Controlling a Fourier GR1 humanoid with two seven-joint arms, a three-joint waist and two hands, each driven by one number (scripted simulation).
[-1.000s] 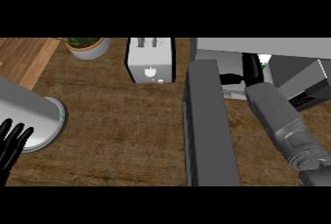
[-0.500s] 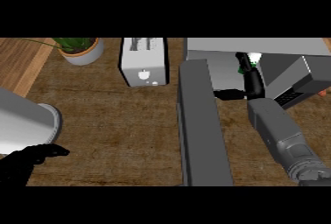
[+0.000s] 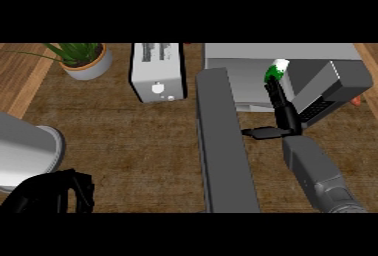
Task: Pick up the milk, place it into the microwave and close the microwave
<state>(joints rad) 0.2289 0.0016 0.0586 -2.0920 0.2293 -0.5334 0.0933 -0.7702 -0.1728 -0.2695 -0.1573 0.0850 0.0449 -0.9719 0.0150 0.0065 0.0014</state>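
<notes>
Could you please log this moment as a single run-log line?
right robot hand: drawing back out of microwave, milk left inside | door: open | left robot hand: curled, empty

One microwave (image 3: 251,75) counted with one open door (image 3: 225,150), one milk carton (image 3: 277,70), one toaster (image 3: 156,72), one potted plant (image 3: 83,59), one grey cylindrical vessel (image 3: 26,157) at left edge, two black hands seen, left (image 3: 52,194), right (image 3: 284,117).
</notes>
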